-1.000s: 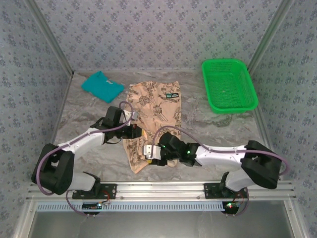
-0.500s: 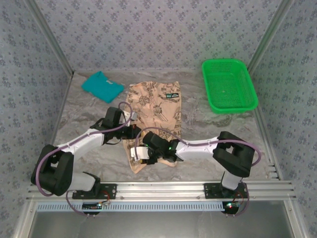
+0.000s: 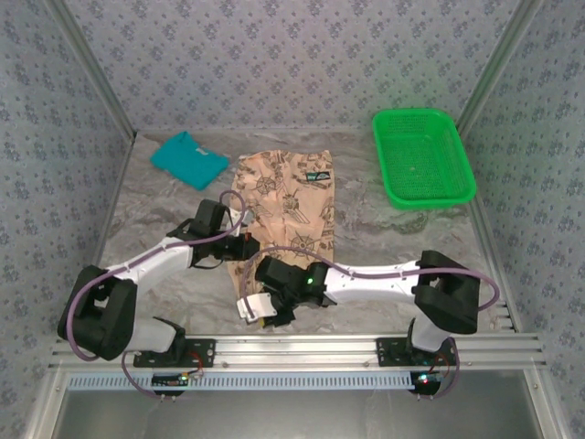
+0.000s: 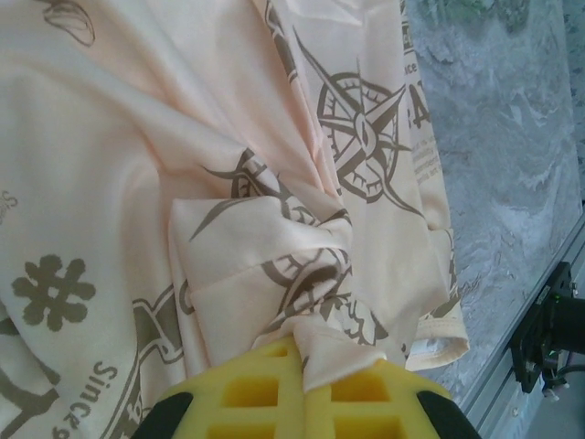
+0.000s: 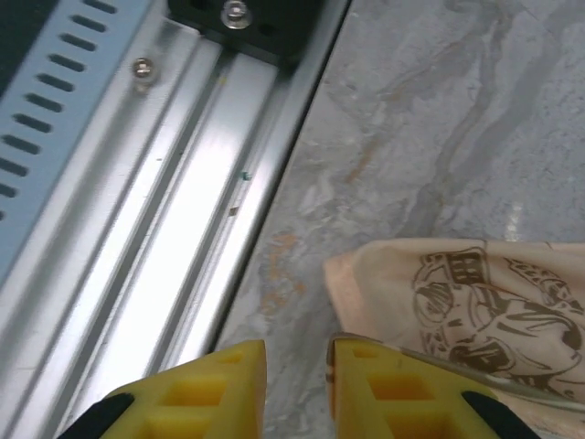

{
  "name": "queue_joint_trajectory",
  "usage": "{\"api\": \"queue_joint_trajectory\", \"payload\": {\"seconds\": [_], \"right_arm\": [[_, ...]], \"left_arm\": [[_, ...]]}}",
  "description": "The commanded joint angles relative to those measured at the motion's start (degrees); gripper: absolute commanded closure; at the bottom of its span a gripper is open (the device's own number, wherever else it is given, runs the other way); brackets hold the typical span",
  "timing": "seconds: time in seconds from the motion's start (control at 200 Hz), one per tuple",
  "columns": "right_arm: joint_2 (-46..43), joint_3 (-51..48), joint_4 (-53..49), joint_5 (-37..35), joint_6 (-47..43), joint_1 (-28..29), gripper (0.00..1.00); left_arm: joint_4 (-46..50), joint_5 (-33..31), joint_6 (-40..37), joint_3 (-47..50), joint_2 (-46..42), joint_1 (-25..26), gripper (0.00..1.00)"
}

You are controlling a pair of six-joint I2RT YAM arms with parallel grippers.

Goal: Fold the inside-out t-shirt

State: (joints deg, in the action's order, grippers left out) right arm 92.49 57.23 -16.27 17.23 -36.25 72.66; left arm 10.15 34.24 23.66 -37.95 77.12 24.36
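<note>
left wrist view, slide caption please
Left pincer shut on a bunched fold of the t-shirt, marble table alongside

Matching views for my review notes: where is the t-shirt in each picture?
Top external: t-shirt mid-table, stretching from the back toward the near edge.
Left wrist: t-shirt across most of the frame.
Right wrist: t-shirt in the lower right corner.
Shared landmark: the marbled table.
</note>
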Motion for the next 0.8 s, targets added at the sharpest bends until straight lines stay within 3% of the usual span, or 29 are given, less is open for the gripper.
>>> {"api": "queue_joint_trajectory", "payload": {"seconds": [0.0,0.19,0.465,0.595,0.795], "right_arm": [[-4.27,1.66,-8.01,3.25,0.0,0.45,0.7],[-12.34,1.37,-6.19,3.99,-1.69,-2.46,0.63],[-22.84,-6.24,5.23,6.29,2.82,-12.41,0.6],[-23.61,-10.7,11.27,3.56,6.4,-15.73,0.59],[-21.29,-15.83,17.53,-1.12,10.76,-16.07,0.58]], "left_arm": [[-0.97,-1.41,-1.76,-1.6,0.73,-0.56,0.95],[-0.67,-1.67,-2.81,-1.48,1.42,-0.68,0.95],[-0.57,-1.85,-2.68,-1.32,0.7,-1.08,0.95],[-0.07,-1.55,-2.15,-2.41,-0.43,-1.16,0.95],[2.06,-1.47,-2.02,-3.85,-2.82,-1.46,0.95]]}}
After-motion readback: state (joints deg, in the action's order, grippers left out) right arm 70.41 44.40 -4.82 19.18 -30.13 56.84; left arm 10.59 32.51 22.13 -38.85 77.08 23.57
